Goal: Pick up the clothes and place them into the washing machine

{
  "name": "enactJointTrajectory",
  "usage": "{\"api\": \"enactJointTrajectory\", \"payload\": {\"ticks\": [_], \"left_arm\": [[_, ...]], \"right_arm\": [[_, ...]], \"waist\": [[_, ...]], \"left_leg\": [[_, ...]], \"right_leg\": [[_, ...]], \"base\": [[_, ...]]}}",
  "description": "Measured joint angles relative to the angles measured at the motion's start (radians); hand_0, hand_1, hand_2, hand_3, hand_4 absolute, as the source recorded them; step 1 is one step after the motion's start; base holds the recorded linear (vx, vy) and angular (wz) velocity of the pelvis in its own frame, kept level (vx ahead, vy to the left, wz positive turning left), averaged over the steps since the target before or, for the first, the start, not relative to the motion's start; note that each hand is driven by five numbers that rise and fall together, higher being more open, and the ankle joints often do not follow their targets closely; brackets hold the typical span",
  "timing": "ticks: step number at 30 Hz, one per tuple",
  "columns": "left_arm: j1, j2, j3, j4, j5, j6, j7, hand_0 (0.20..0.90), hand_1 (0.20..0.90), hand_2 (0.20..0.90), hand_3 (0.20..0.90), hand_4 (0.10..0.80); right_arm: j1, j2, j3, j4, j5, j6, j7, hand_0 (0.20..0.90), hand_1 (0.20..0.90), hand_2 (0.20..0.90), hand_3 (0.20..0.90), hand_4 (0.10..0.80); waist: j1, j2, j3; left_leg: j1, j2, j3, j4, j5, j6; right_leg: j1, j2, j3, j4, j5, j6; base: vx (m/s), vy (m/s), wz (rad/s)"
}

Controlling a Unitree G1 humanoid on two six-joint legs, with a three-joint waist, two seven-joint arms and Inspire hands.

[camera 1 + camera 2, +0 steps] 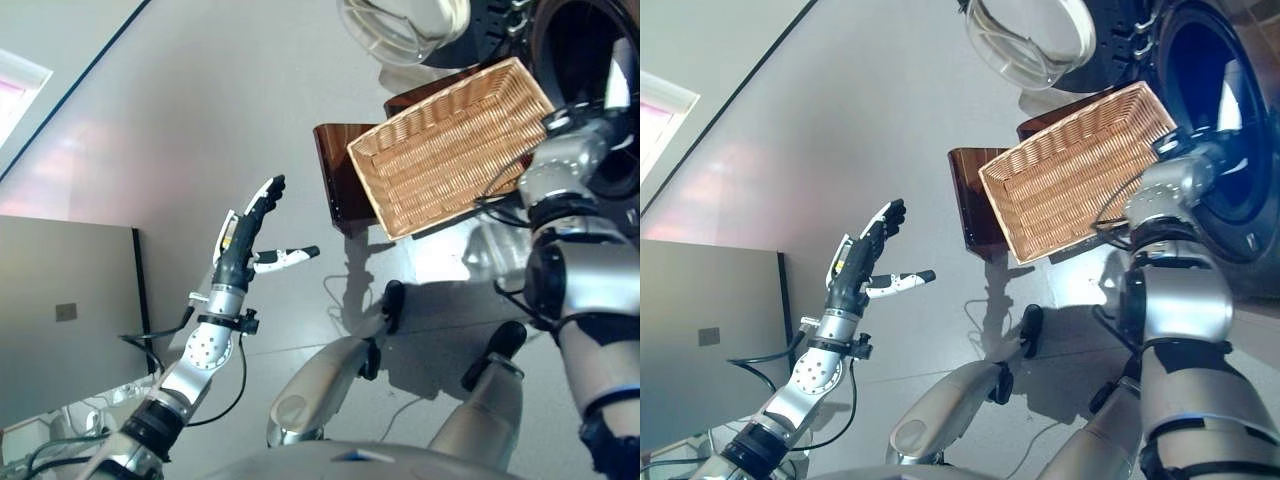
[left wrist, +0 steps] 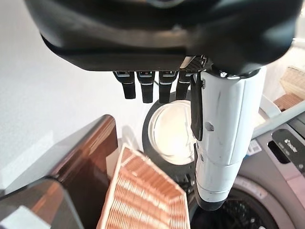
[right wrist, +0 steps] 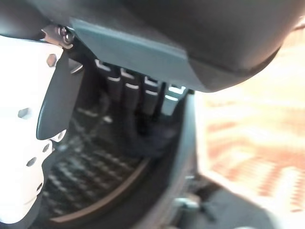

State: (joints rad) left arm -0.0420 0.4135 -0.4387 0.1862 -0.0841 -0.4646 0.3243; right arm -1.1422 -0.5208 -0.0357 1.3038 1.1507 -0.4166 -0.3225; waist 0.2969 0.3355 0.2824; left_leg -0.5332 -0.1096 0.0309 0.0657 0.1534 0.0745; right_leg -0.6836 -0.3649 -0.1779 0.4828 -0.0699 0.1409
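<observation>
My right hand [image 3: 138,90] reaches into the washing machine's dark drum [image 1: 1205,90]; the eye views hide it past the wrist. Its own wrist view shows the fingers straight and the white-covered thumb [image 3: 28,143] held apart. A dark piece of clothing [image 3: 150,138] lies just past the fingertips on the drum's ribbed wall [image 3: 86,181]. The wicker basket [image 1: 450,150] beside the machine holds nothing. My left hand [image 1: 245,235] hangs open over the floor at the left, empty, far from the basket.
The basket rests tilted on dark brown stools [image 1: 335,170]. The machine's round glass door [image 1: 1030,40] stands swung open beyond the basket. A grey panel [image 1: 60,310] stands at the far left by my left arm.
</observation>
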Motion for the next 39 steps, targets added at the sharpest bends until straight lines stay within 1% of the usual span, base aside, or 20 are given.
{"api": "enactJointTrajectory", "payload": {"ticks": [2,5,8,9,11,14,15,16,17,18,19,22,25,26,27,29,31,33,35,39], "left_arm": [[0.009,-0.054,0.000,0.089,-0.066,0.002,-0.035,0.900,0.900,0.900,0.900,0.800],[0.030,-0.111,0.000,0.181,-0.136,0.023,-0.066,0.900,0.900,0.900,0.900,0.800],[0.040,-0.142,0.003,0.284,-0.170,0.033,-0.079,0.900,0.900,0.900,0.900,0.800],[0.035,-0.149,0.001,0.322,-0.171,0.045,-0.085,0.900,0.900,0.900,0.900,0.800],[0.036,-0.164,0.003,0.393,-0.171,0.052,-0.087,0.900,0.900,0.900,0.900,0.800],[0.035,-0.183,0.016,0.532,-0.194,0.072,-0.089,0.900,0.900,0.900,0.900,0.800],[0.034,-0.194,0.032,0.580,-0.201,0.074,-0.101,0.900,0.900,0.900,0.900,0.800],[0.035,-0.206,0.053,0.620,-0.208,0.079,-0.107,0.900,0.900,0.900,0.900,0.800],[0.040,-0.211,0.070,0.661,-0.218,0.086,-0.108,0.900,0.900,0.900,0.900,0.800],[0.042,-0.213,0.090,0.727,-0.229,0.094,-0.108,0.900,0.900,0.900,0.900,0.800],[0.038,-0.213,0.100,0.754,-0.229,0.097,-0.108,0.900,0.900,0.900,0.900,0.800],[0.040,-0.221,0.165,0.868,-0.218,0.118,-0.106,0.900,0.900,0.900,0.900,0.800],[0.052,-0.223,0.201,0.897,-0.188,0.117,-0.104,0.900,0.900,0.900,0.900,0.800],[0.052,-0.223,0.201,0.902,-0.184,0.118,-0.103,0.900,0.900,0.900,0.900,0.800],[0.048,-0.228,0.204,0.928,-0.163,0.120,-0.105,0.900,0.900,0.900,0.900,0.800],[0.040,-0.235,0.205,0.969,-0.144,0.135,-0.109,0.900,0.900,0.900,0.900,0.800],[0.058,-0.244,0.229,1.004,-0.138,0.142,-0.126,0.900,0.900,0.900,0.900,0.800],[0.066,-0.246,0.233,1.051,-0.134,0.160,-0.148,0.900,0.900,0.900,0.900,0.800],[0.080,-0.248,0.232,1.070,-0.122,0.177,-0.167,0.900,0.900,0.900,0.900,0.800],[0.089,-0.249,0.235,1.103,-0.098,0.199,-0.189,0.900,0.900,0.900,0.900,0.800]], "right_arm": [[0.081,0.086,0.000,0.016,-0.013,0.030,0.010,0.900,0.900,0.900,0.900,0.800],[0.193,0.162,0.002,0.023,-0.026,0.053,0.028,0.900,0.900,0.900,0.900,0.800],[0.276,0.213,-0.003,0.015,-0.028,0.049,0.059,0.900,0.900,0.900,0.900,0.800],[0.295,0.223,-0.004,0.015,-0.029,0.049,0.065,0.900,0.900,0.900,0.900,0.800],[0.345,0.243,0.003,0.002,-0.047,0.052,0.067,0.900,0.900,0.900,0.900,0.800],[0.444,0.273,0.006,-0.018,-0.122,0.072,0.063,0.900,0.900,0.900,0.900,0.800],[0.505,0.272,0.033,-0.011,-0.217,0.083,0.053,0.900,0.900,0.900,0.900,0.800],[0.547,0.266,0.085,-0.009,-0.296,0.100,0.050,0.900,0.900,0.900,0.900,0.800],[0.614,0.267,0.117,-0.018,-0.404,0.123,0.030,0.900,0.900,0.900,0.900,0.800],[0.683,0.273,0.173,-0.023,-0.549,0.159,0.001,0.900,0.900,0.900,0.900,0.800],[0.722,0.277,0.185,-0.026,-0.607,0.173,-0.010,0.900,0.900,0.900,0.900,0.800],[0.889,0.284,0.211,-0.040,-0.853,0.228,-0.029,0.900,0.900,0.900,0.900,0.800],[0.989,0.283,0.212,-0.045,-0.957,0.247,-0.029,0.900,0.900,0.900,0.900,0.800],[0.998,0.283,0.213,-0.038,-0.965,0.253,-0.030,0.900,0.900,0.900,0.900,0.800],[1.024,0.278,0.213,-0.022,-1.007,0.269,-0.019,0.900,0.900,0.900,0.900,0.800],[1.072,0.274,0.224,0.019,-1.082,0.270,0.008,0.900,0.900,0.900,0.900,0.800],[1.116,0.277,0.236,0.042,-1.146,0.284,0.029,0.900,0.900,0.900,0.900,0.800],[1.129,0.277,0.240,0.054,-1.223,0.289,0.042,0.900,0.900,0.900,0.900,0.800],[1.143,0.276,0.242,0.057,-1.281,0.292,0.043,0.900,0.900,0.900,0.900,0.800],[1.155,0.275,0.232,0.058,-1.326,0.309,0.058,0.900,0.900,0.900,0.900,0.800]], "waist": [[-0.012,-0.013,-0.003],[-0.033,-0.026,-0.002],[-0.038,-0.052,0.000],[-0.044,-0.056,0.002],[-0.061,-0.080,0.006],[-0.078,-0.126,0.014],[-0.096,-0.143,0.019],[-0.095,-0.154,0.017],[-0.114,-0.176,0.015],[-0.138,-0.198,0.008],[-0.149,-0.208,0.007],[-0.197,-0.259,-0.023],[-0.206,-0.283,-0.059],[-0.208,-0.286,-0.064],[-0.228,-0.288,-0.089],[-0.238,-0.289,-0.125],[-0.239,-0.290,-0.192],[-0.255,-0.283,-0.218],[-0.257,-0.287,-0.260],[-0.260,-0.281,-0.282]], "left_leg": [[0.002,0.009,0.003,0.002,-0.001,-0.005],[0.003,0.018,-0.006,0.002,0.000,-0.012],[0.005,0.027,-0.007,0.003,0.003,-0.015],[0.013,0.029,-0.013,0.003,0.005,-0.016],[0.031,0.034,-0.015,0.004,0.004,-0.019],[0.087,0.053,-0.012,-0.001,-0.007,-0.028],[0.109,0.058,-0.013,-0.001,-0.010,-0.030],[0.128,0.062,-0.013,-0.003,-0.014,-0.032],[0.147,0.067,-0.012,-0.003,-0.023,-0.042],[0.176,0.076,-0.013,-0.011,-0.027,-0.044],[0.190,0.080,-0.012,-0.017,-0.028,-0.045],[0.253,0.103,0.004,-0.042,-0.034,-0.048],[0.293,0.118,0.020,-0.057,-0.042,-0.053],[0.299,0.119,0.022,-0.058,-0.043,-0.054],[0.318,0.124,0.029,-0.073,-0.046,-0.052],[0.362,0.129,0.034,-0.092,-0.046,-0.053],[0.388,0.134,0.047,-0.110,-0.050,-0.053],[0.434,0.136,0.059,-0.122,-0.053,-0.057],[0.443,0.138,0.072,-0.121,-0.064,-0.058],[0.480,0.142,0.079,-0.132,-0.071,-0.054]], "right_leg": [[0.004,0.011,0.000,-0.006,0.001,-0.005],[0.014,0.021,-0.009,-0.012,0.004,-0.009],[0.021,0.029,-0.015,-0.018,0.014,-0.022],[0.034,0.033,-0.023,-0.022,0.018,-0.020],[0.058,0.044,-0.027,-0.031,0.019,-0.021],[0.130,0.062,-0.034,-0.073,0.022,-0.026],[0.158,0.071,-0.039,-0.087,0.025,-0.024],[0.183,0.073,-0.042,-0.102,0.027,-0.024],[0.206,0.078,-0.048,-0.114,0.027,-0.023],[0.245,0.089,-0.055,-0.141,0.033,-0.024],[0.260,0.095,-0.056,-0.152,0.037,-0.026],[0.334,0.127,-0.055,-0.222,0.064,-0.029],[0.386,0.145,-0.056,-0.282,0.091,-0.031],[0.393,0.147,-0.057,-0.290,0.096,-0.032],[0.417,0.155,-0.057,-0.323,0.112,-0.031],[0.465,0.165,-0.056,-0.362,0.122,-0.030],[0.485,0.172,-0.053,-0.381,0.122,-0.029],[0.535,0.177,-0.053,-0.407,0.130,-0.027],[0.540,0.180,-0.042,-0.416,0.131,-0.027],[0.572,0.186,-0.033,-0.422,0.130,-0.028]], "base": [[-0.062,-0.065,-0.10],[-0.038,-0.064,0.02],[-0.011,-0.050,-0.01],[-0.004,-0.069,0.03],[0.005,-0.047,-0.03],[0.032,-0.065,-0.14],[0.045,-0.090,-0.08],[0.047,-0.084,-0.12],[0.054,-0.081,-0.12],[0.061,-0.078,-0.12],[0.066,-0.081,-0.14],[0.059,-0.077,-0.25],[0.039,-0.049,-0.26],[0.073,-0.070,-0.27],[0.071,-0.040,-0.19],[0.069,-0.051,-0.14],[0.052,-0.030,-0.16],[0.026,-0.022,-0.18],[0.026,-0.022,-0.15],[0.040,-0.031,-0.08]]}}
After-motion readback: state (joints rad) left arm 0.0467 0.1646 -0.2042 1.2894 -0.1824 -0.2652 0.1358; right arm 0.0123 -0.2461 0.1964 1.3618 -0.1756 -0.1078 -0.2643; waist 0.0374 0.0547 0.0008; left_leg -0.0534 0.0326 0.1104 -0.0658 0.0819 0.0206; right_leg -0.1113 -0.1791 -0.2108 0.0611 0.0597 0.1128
